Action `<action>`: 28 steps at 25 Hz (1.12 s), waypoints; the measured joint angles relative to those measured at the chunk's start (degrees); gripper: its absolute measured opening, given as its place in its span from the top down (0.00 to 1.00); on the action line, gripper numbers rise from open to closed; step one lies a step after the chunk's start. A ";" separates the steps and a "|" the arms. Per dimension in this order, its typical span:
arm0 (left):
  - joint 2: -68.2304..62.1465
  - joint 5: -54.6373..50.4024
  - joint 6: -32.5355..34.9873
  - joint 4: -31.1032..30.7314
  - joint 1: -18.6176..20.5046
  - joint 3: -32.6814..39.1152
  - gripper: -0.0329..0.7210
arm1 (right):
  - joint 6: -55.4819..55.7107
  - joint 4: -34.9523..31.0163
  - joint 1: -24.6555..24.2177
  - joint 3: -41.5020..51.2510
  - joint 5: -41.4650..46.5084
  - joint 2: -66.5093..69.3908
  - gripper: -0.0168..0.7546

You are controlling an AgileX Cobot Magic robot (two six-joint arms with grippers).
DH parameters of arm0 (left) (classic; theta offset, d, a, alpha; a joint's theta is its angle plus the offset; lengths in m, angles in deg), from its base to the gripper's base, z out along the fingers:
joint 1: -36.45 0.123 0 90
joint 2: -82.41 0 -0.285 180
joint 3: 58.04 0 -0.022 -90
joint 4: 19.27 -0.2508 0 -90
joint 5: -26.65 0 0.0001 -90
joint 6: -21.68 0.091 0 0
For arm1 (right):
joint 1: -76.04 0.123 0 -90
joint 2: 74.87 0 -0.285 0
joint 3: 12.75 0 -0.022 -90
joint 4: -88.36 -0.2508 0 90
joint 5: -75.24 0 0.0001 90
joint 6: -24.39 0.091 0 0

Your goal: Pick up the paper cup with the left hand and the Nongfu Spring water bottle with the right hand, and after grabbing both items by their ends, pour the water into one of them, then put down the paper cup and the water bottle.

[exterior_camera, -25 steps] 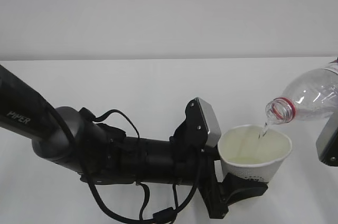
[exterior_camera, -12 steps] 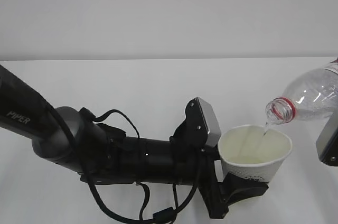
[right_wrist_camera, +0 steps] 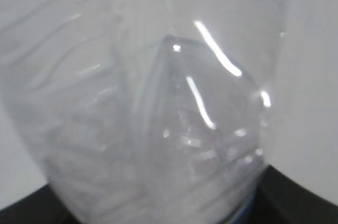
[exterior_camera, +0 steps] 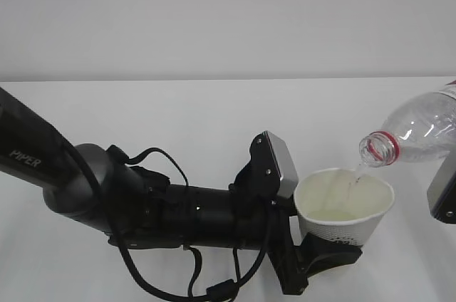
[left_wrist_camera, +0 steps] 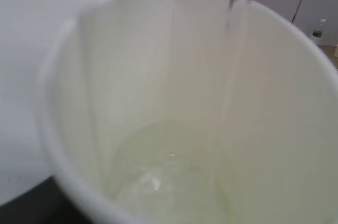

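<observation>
Both pickups are done and the pour is underway. The left gripper (exterior_camera: 335,256) grips the paper cup (exterior_camera: 343,209) near its base, above the surface (exterior_camera: 178,117). The right gripper (exterior_camera: 445,188) holds the tilted water bottle (exterior_camera: 417,134), a thin stream of water (exterior_camera: 356,172) falling into the cup. Setting both down remains.

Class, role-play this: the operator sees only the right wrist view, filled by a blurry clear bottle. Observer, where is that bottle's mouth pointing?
Observer: The bottle is tilted, mouth down over the paper cup.
Operator: Is anything coming out?
Observer: Yes, a thin stream of water runs into the cup.
Operator: How full is the cup?
Observer: The left wrist view shows only a shallow pool at the bottom.
Operator: Who holds the cup?
Observer: The left gripper, clamped at its base.
</observation>
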 joint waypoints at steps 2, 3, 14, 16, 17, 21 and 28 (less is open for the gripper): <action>0.00 0.00 0.00 0.00 0.00 0.00 0.25 | 0.00 0.00 0.00 0.00 0.00 0.00 0.41; 0.00 0.00 0.00 0.00 0.00 0.00 0.25 | 0.00 0.00 0.00 0.00 0.00 0.00 0.41; 0.00 0.00 0.00 0.00 0.00 0.00 0.25 | -0.35 0.00 0.00 0.00 0.00 0.00 0.41; 0.00 0.00 0.00 0.00 0.00 0.00 0.25 | -0.56 0.00 0.00 0.00 0.00 0.00 0.41; 0.00 0.00 0.00 0.00 0.00 0.00 0.25 | -0.53 0.00 0.00 0.00 0.00 0.00 0.41; 0.00 0.00 0.00 0.00 0.00 0.00 0.25 | -0.83 0.00 0.00 0.00 0.00 0.00 0.41; 0.00 0.00 0.00 0.00 0.00 0.00 0.25 | -1.01 0.00 0.00 0.00 -0.08 0.00 0.41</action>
